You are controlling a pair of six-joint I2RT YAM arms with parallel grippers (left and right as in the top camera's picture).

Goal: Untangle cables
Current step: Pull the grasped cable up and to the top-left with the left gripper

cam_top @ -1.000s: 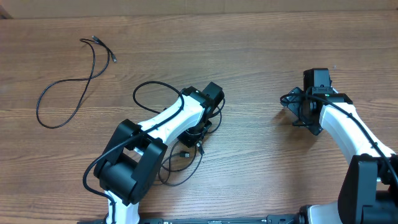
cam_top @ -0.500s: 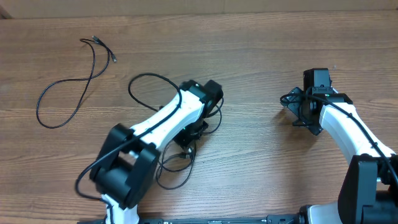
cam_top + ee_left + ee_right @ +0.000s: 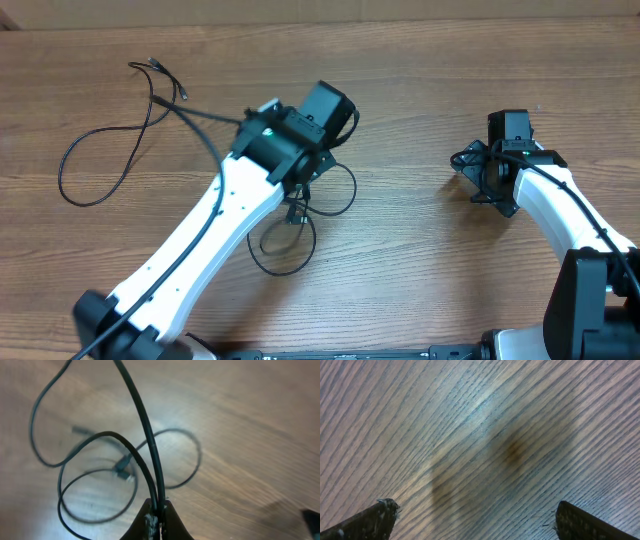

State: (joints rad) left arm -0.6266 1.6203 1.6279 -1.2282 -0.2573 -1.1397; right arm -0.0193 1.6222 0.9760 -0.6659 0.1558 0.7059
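Note:
My left gripper [image 3: 158, 505] is shut on two strands of a thin black cable [image 3: 142, 425], which run up out of the jaws. That cable's loops [image 3: 95, 492] and a small plug [image 3: 125, 471] hang over the wood below. From overhead the same loops [image 3: 282, 245] lie just under the left wrist [image 3: 290, 150], which hides the fingers. A second black cable [image 3: 100, 150] lies apart at the far left in a loose loop, with its plug ends [image 3: 152, 64] near the back. My right gripper [image 3: 476, 511] stands wide open over bare wood, holding nothing, at the right of the table [image 3: 480, 180].
The wooden table [image 3: 420, 270] fills the view, with its back edge along the top. The left arm's own thicker black cable [image 3: 200, 112] arcs out to the left of the wrist. The right arm [image 3: 560, 210] reaches in from the lower right.
The left arm has stretched out and lifted, taking the gripped cable up and toward the back. The loops on the table shifted and spread. The right arm has not moved.

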